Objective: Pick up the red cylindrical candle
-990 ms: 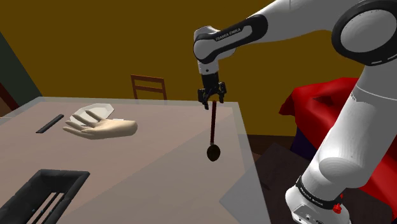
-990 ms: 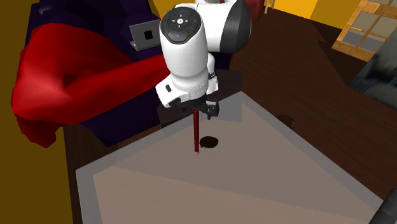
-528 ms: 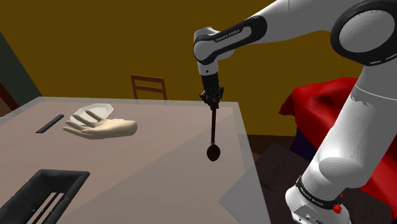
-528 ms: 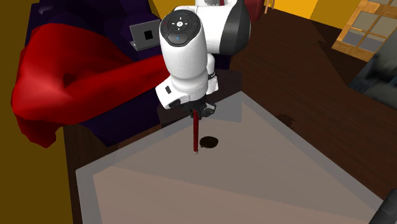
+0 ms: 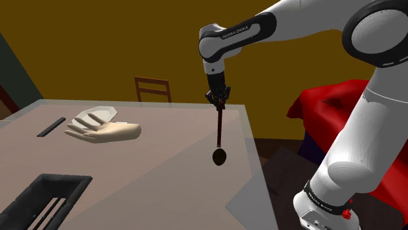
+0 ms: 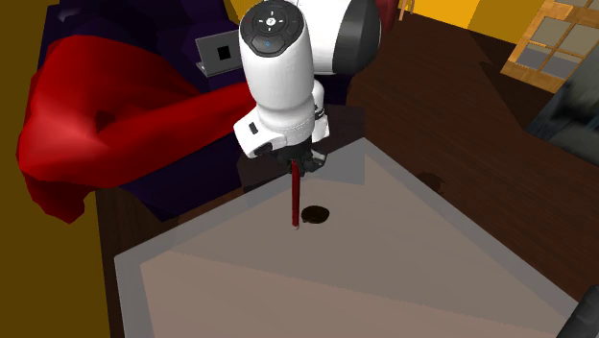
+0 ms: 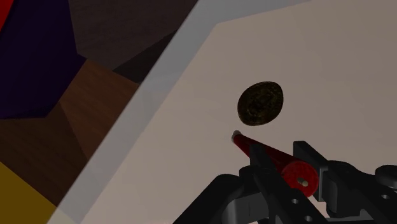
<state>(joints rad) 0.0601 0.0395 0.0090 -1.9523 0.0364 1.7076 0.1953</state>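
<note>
The red candle (image 5: 219,127) is a thin, long stick hanging upright over the table (image 5: 163,170), near the edge on the shoulder view's right. My gripper (image 5: 219,98) is shut on its top end. From the second exterior view the candle (image 6: 293,197) points down from the gripper (image 6: 299,165) towards the tabletop. In the wrist view the fingers clasp the candle (image 7: 264,153) at its round red end, at the gripper (image 7: 289,170). A dark round spot (image 5: 219,157) lies on the table just past the candle's lower tip.
A pale hand-shaped object (image 5: 104,129) lies at the table's far side, with a dark strip (image 5: 51,126) beside it. A black tray (image 5: 42,199) sits at the near corner. A wooden chair (image 5: 152,88) stands behind the table. Red cloth (image 5: 327,108) drapes furniture beside the stand.
The fingers, open around the candle's top a second ago, have shut on it. Since then the hand has edged slightly upward with the candle.
</note>
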